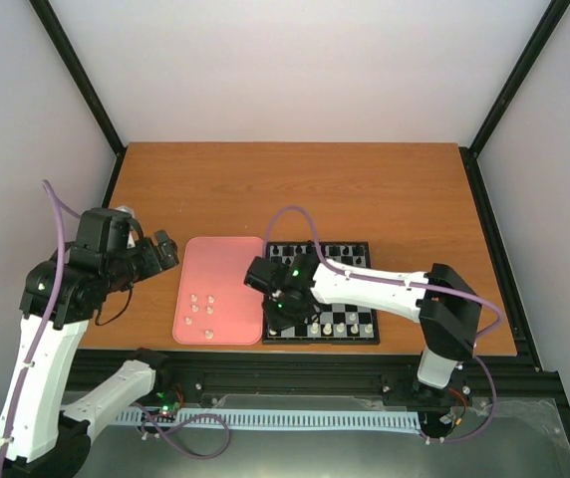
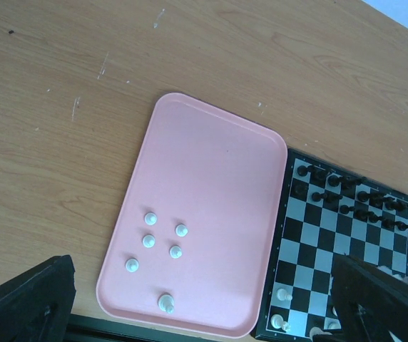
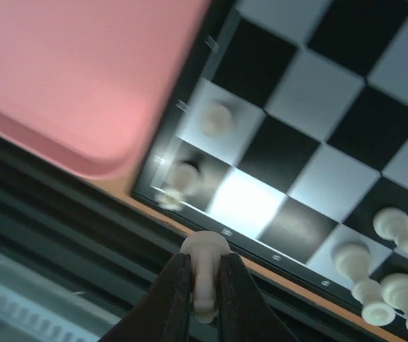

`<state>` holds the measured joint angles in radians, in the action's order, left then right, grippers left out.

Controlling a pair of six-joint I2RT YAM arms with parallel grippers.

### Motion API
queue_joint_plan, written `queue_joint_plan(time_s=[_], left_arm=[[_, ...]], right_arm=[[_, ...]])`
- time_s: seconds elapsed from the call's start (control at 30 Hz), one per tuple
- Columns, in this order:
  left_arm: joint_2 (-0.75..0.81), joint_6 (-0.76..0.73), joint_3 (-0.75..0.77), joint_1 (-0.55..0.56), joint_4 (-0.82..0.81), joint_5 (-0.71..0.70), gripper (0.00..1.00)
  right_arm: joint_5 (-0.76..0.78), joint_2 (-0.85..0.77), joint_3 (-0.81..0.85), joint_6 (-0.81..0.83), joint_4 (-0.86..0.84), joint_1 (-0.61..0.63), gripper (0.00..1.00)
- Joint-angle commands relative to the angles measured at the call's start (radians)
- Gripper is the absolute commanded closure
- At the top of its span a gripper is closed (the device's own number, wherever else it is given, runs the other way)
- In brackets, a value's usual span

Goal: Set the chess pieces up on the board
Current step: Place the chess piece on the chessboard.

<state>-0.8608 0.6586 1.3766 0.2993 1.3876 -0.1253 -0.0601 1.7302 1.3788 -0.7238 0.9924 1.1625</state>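
- Wood-grain table (image 1: 365,189), lightly scuffed, carries everything; pale walls stand behind it.
- Nearest, the right gripper (image 3: 205,265) hangs over the near-left corner of the board (image 3: 297,85), its dark fingers pressed together on a cream pawn-like piece (image 3: 204,246) with a round head.
- Below it, a few cream pieces (image 3: 396,228) already stand on the near ranks, though several squares there are bare; the corner ones are blurred.
- Just left of the board lies a smooth pink tray (image 2: 211,164) with rounded corners, with six small white pieces (image 2: 150,218) loose on its near half.
- The left gripper (image 1: 163,249) hovers left of the tray, jaws spread wide and holding nothing.
- Farthest, black pieces (image 2: 347,196) fill the two far ranks, seemingly complete.
- By my judgement black is done and white is well underway, with seven pieces left, counting the held one.
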Motion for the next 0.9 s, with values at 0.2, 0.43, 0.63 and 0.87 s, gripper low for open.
queue_joint_plan(time_s=[0.2, 0.43, 0.63, 0.87], left_arm=[[-0.008, 0.007, -0.01, 0.0, -0.035, 0.031, 0.0], [-0.017, 0.004, -0.01, 0.0, -0.036, 0.034, 0.0], [-0.017, 0.003, -0.01, 0.001, -0.034, 0.032, 0.0], [-0.016, 0.001, -0.011, 0.0, -0.032, 0.031, 0.0]], right_arm=[[0.026, -0.025, -0.187, -0.052, -0.11, -0.014, 0.97], [0.021, -0.001, -0.212, -0.045, -0.15, -0.017, 0.96], [0.026, 0.017, -0.209, -0.04, -0.158, -0.018, 0.95], [0.023, 0.039, -0.207, -0.034, -0.156, -0.023, 0.94]])
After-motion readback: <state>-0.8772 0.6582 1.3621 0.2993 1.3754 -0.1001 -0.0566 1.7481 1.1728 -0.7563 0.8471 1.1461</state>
